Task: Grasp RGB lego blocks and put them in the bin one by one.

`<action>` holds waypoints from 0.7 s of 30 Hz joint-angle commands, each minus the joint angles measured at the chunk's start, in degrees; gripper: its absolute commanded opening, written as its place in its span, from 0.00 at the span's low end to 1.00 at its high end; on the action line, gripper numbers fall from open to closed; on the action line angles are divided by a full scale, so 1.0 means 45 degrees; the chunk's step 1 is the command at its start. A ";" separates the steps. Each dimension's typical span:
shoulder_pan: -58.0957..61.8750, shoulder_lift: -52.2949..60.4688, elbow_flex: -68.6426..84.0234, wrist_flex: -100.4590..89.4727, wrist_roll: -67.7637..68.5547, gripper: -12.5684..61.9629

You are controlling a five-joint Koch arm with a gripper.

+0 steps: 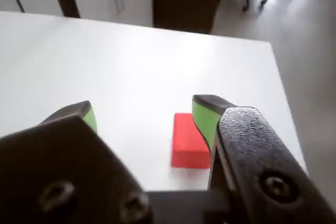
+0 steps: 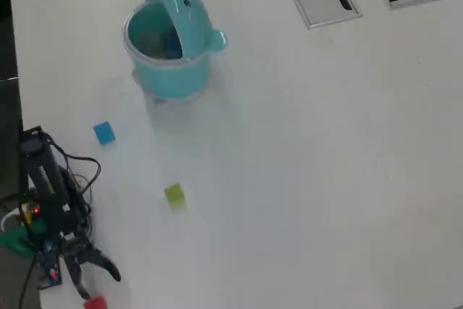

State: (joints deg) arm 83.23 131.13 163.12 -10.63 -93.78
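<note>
Bright, even, diffuse daylight in both views. Soft and blurred in the wrist view: end effector (image 1: 147, 116) close to the lens and out of focus, red block (image 1: 189, 141) with fuzzy edges, background hazy. Worktop (image 1: 131, 61) nearly washed out to white, glare on the floor at upper right. Sharper in the overhead view, though slightly grainy and pale; only faint, soft shadows beside the bin (image 2: 170, 41) and under the small blocks.
</note>
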 commanded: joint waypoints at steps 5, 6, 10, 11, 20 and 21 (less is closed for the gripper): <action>0.0449 0.0469 -0.1250 0.0391 -0.0371 0.61; 0.0801 0.0195 -0.1250 0.0527 -0.0508 0.60; 0.1426 -0.0449 -0.1445 0.0547 -0.0742 0.60; 0.1641 -0.0684 -0.1543 0.0527 -0.0859 0.60; 0.2520 -0.3164 -0.2871 0.0527 -0.1387 0.61; 0.2578 -0.3496 -0.3008 0.0508 -0.1387 0.61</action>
State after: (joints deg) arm 94.22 116.63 154.51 -8.09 -98.96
